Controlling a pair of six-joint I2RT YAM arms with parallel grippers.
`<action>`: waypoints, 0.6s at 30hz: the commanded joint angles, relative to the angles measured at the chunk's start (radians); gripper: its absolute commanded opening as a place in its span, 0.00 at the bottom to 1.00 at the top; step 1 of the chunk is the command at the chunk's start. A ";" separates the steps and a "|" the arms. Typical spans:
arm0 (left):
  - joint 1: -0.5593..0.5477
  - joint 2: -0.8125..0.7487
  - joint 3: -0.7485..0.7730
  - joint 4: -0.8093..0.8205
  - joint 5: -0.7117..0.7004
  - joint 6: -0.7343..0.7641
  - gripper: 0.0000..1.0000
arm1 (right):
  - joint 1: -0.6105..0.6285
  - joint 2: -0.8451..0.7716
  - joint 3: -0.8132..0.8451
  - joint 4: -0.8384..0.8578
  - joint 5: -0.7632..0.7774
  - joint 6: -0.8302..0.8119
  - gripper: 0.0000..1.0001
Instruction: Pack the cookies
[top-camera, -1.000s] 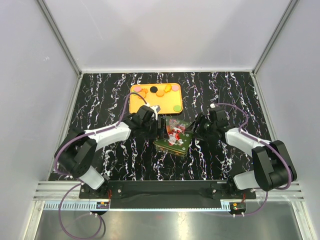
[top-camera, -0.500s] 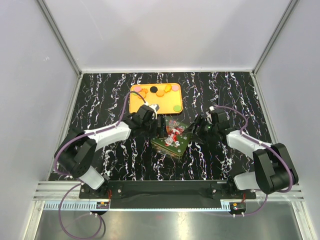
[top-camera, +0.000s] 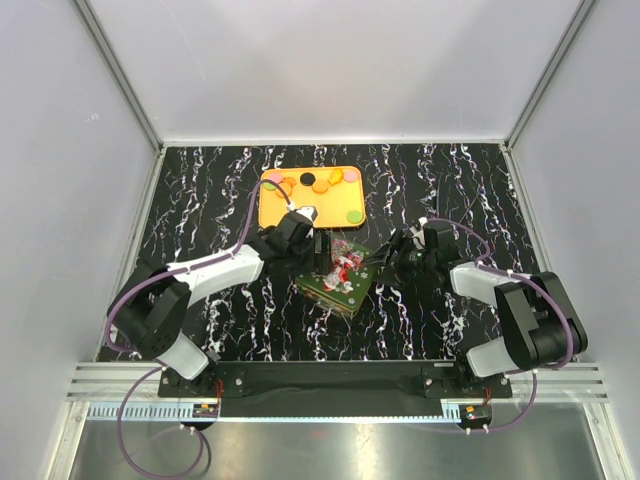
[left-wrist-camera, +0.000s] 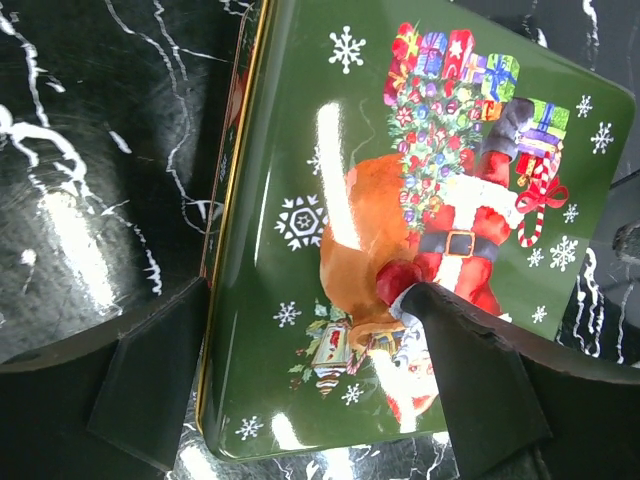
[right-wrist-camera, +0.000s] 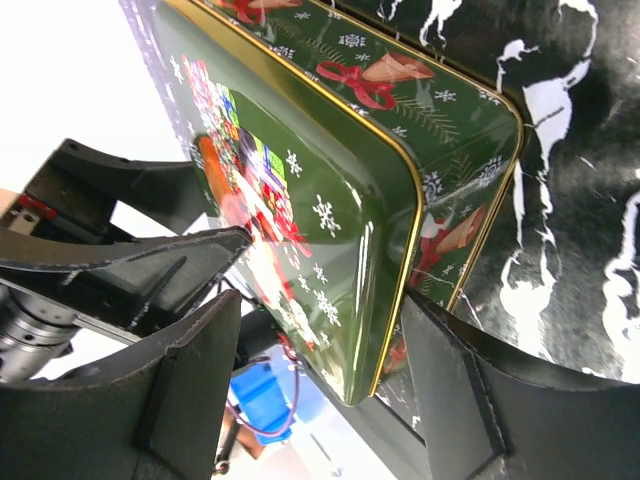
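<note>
Green metal Christmas tin lidded; small round cookies all unpacked on the orange tray beyond it; left end effector and right end effector grip it by its edges.

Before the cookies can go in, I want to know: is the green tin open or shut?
Shut: the Santa lid sits down over the green tin, and no inside shows.

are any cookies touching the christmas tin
Apart. Top view: the cookies all lie on the orange tray; the christmas tin sits off it, nearer the arms.
</note>
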 joint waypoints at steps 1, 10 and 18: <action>-0.069 0.003 0.010 -0.007 0.016 -0.011 0.87 | 0.024 0.017 0.011 0.222 -0.147 0.110 0.71; -0.072 -0.052 0.050 -0.067 0.062 -0.008 0.75 | 0.025 -0.078 0.091 -0.154 0.109 -0.152 0.76; -0.069 -0.040 0.024 -0.027 0.073 -0.072 0.68 | 0.028 -0.172 0.017 -0.234 0.095 -0.181 0.84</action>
